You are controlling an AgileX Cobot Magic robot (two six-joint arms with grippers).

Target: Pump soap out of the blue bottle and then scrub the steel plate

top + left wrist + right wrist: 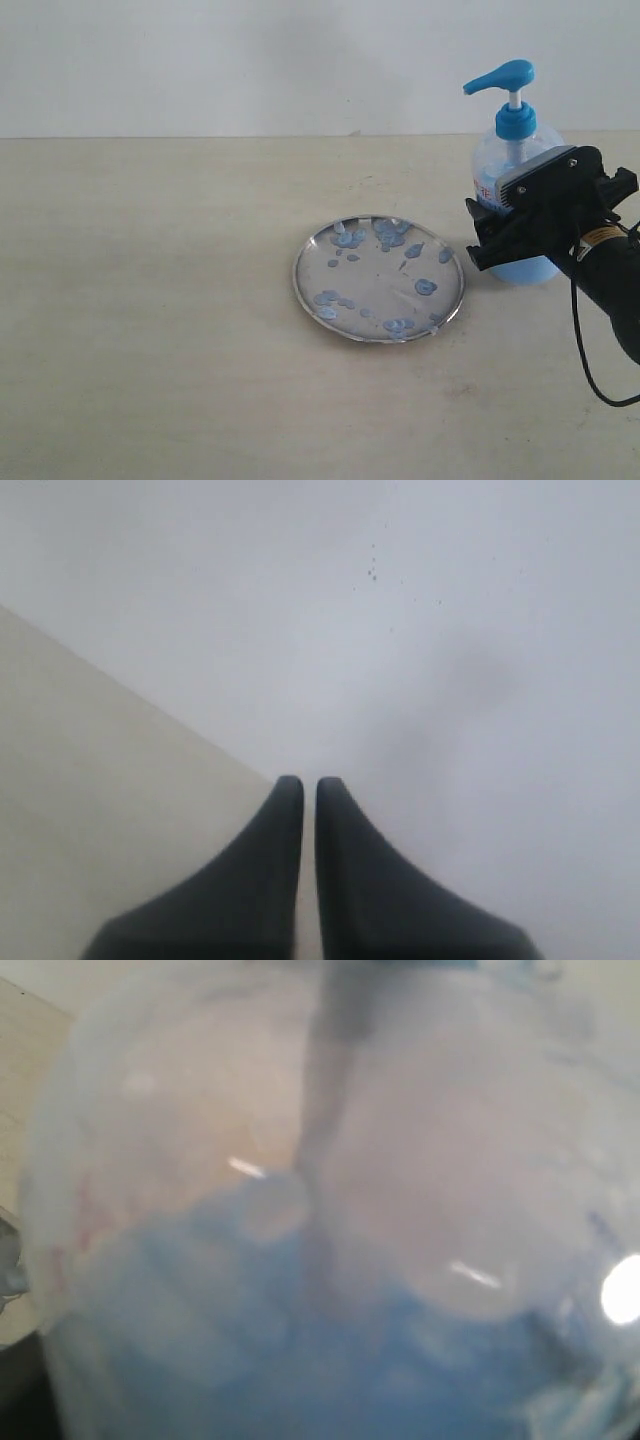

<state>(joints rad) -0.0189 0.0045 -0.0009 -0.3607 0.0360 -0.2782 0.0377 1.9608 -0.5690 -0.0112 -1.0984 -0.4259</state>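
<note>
The blue bottle [497,152] stands upright at the right of the table, blue pump head [503,77] raised, light blue soap [530,270] in its base. My right gripper [497,242] clasps the bottle's body from the front, one finger [478,250] showing on the plate side. In the right wrist view the bottle [300,1140] and its soap [300,1340] fill the picture and hide the fingers. The steel plate [385,290] lies flat just left of the bottle, dotted with blue soap blobs [390,232]. My left gripper [309,785] is shut and empty, out of the exterior view.
The beige table [150,300] stretches wide to the left of and in front of the plate. A white wall [250,60] rises behind it. The left wrist view shows only table edge [90,770] and wall. A black cable [590,370] hangs from the right arm.
</note>
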